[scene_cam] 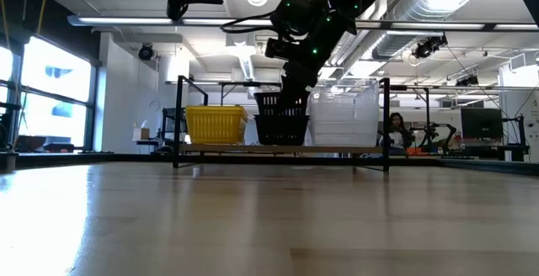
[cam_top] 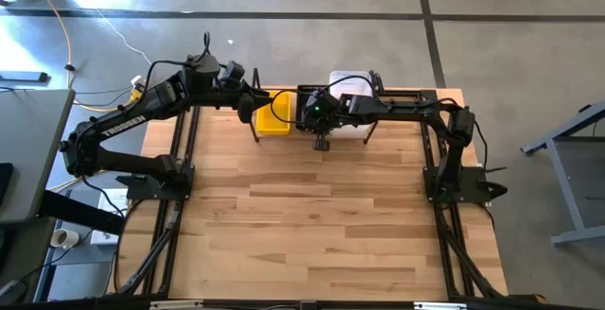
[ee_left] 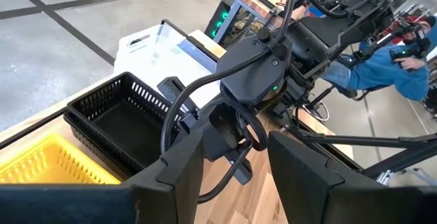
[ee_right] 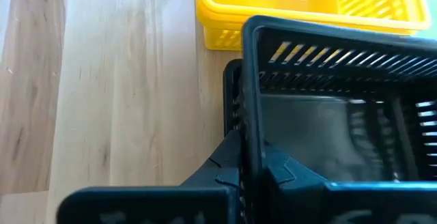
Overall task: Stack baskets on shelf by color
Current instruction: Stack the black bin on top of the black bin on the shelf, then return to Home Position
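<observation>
Black basket (ee_right: 328, 108) | right pincer (ee_right: 251, 173) clamps rim | seemingly on shelf (scene_cam: 278, 149)

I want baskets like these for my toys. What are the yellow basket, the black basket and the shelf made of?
Yellow basket: likely molded plastic, slightly glossy, with slotted walls.
Black basket: probably plastic too, matte, with grid-perforated sides.
Shelf: a pale wood plank with visible grain, in a thin black frame that looks like metal rod.

The right gripper (ee_right: 254, 173) is clamped on a basket wall, wrist pointing down. Beside it, the left gripper (ee_left: 235, 157) hangs higher, its fingers parted.
</observation>
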Tool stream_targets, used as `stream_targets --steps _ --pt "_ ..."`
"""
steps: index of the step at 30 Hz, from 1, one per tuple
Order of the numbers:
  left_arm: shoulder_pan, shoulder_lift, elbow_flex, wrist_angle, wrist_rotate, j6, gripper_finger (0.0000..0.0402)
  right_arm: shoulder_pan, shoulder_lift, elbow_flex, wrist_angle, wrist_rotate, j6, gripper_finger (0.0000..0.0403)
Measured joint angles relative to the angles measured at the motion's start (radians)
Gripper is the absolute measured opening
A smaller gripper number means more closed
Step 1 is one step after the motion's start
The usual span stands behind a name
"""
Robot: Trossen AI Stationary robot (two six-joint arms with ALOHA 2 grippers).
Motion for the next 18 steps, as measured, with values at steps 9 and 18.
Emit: stream_targets --steps 9,18 --pt "0.0 0.0 0.0 0.0 -0.002 0.0 0.0152 0.002 0.0 0.001 0.001 0.019 0.0 0.0074" --pt "0.0 0.0 0.0 0.0 -0.002 0.0 0.0152 0.022 -0.056 0.001 0.006 0.023 0.009 0.0084"
